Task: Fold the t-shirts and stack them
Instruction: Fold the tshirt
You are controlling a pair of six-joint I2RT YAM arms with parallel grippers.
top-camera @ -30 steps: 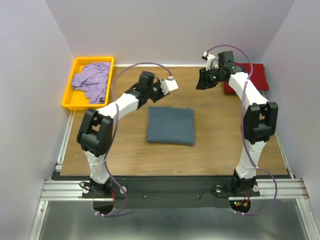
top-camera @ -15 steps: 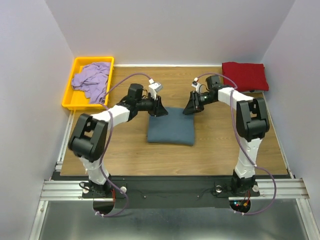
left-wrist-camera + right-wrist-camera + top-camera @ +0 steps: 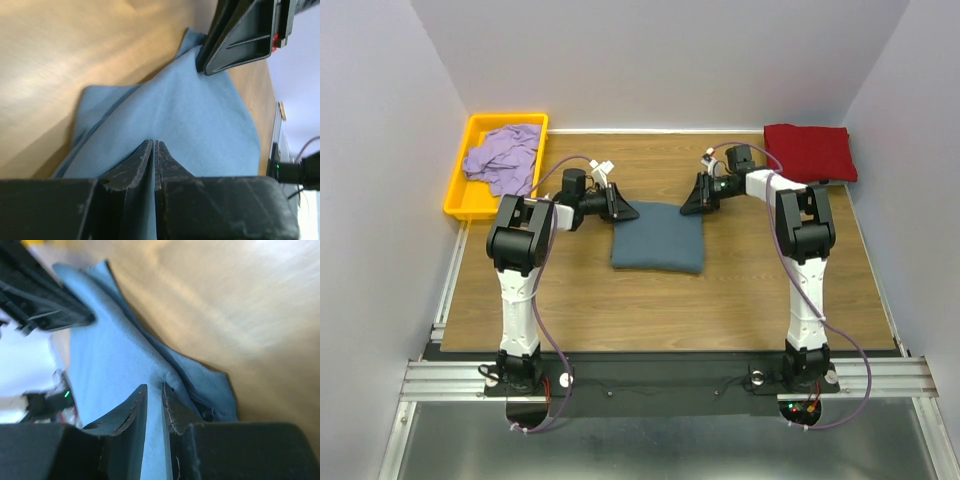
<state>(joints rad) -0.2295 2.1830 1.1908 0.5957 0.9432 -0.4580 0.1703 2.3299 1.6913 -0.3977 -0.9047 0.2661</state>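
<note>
The blue shirt (image 3: 658, 240) lies folded into a neat rectangle in the middle of the table (image 3: 620, 310), so the step in hand looks like picking it up to stack it rather than folding it further. The left gripper (image 3: 625, 212) sits at its far left corner with the jaws pressed almost together and blue cloth pinched between them. The right gripper (image 3: 690, 207) is at the far right corner, its jaws narrowed to a slim gap with a pucker of the same cloth caught in it. The red shirt (image 3: 810, 152), also folded, lies well beyond the blue shirt to the far right, and is the likely base of the stack. The purple shirt (image 3: 503, 160) is a crumpled heap in the yellow tray (image 3: 457, 165), well off to the far left of the blue shirt, so it is not yet folded. The next move probably calls for lifting both corners together and evenly, so the layers do not slide open. The table is smooth wood-grain, and plain pale walls (image 3: 660, 60) stand behind the blue shirt and on either side of it.
</note>
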